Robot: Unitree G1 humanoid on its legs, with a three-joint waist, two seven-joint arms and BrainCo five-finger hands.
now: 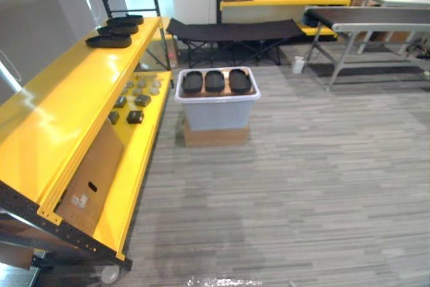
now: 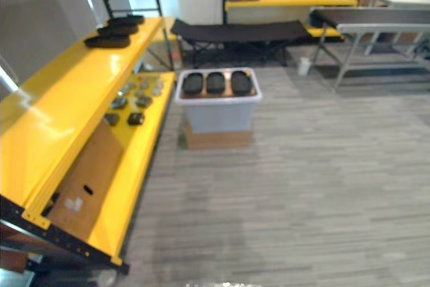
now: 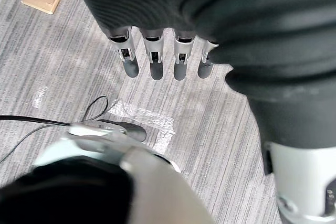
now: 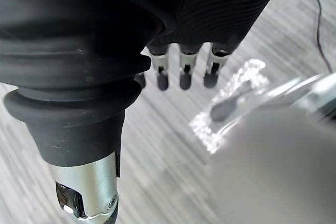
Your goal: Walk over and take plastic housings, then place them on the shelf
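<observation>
Three black oval plastic housings lie side by side on top of a white bin a few steps ahead on the floor. Up to three more black housings rest on the far end of the yellow shelf's top level at my left. My left hand hangs over the grey floor with its fingers straight and holds nothing. My right hand hangs the same way, fingers straight and nothing in them.
The bin stands on a cardboard box. The shelf's lower level holds several small dark and grey parts and a cardboard sheet. Behind the bin stand a black folding cot and a conveyor table.
</observation>
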